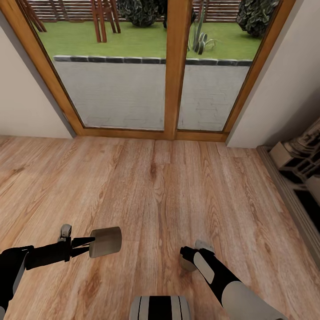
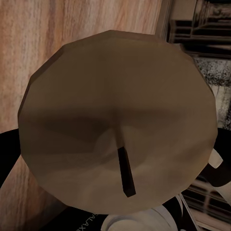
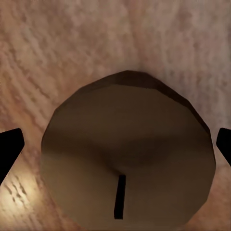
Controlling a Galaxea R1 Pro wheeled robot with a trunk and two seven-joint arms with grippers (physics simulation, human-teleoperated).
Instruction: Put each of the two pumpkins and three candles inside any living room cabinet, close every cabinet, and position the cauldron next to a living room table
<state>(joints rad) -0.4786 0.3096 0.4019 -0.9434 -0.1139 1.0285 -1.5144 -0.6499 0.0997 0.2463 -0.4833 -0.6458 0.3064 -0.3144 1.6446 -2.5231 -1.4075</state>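
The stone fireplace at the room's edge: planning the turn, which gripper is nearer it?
Right. The right gripper, holding a candle, is closer to the fireplace; the left gripper, with its candle, is farther.

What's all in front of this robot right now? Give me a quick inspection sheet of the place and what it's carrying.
Surface: wooden plank floor, bare ahead of the robot.
Job's things: one candle in the left gripper, its wick facing the left wrist camera; a second candle between the right gripper's fingers.
Clutter: nothing seen.
Grippers: left gripper shut on its candle; right gripper shut on the other candle, mostly hidden in the head view.
Cables: nothing seen.
Surroundings: wood-framed glass doors onto paving and lawn; pale walls; stone-coloured structure at the right.
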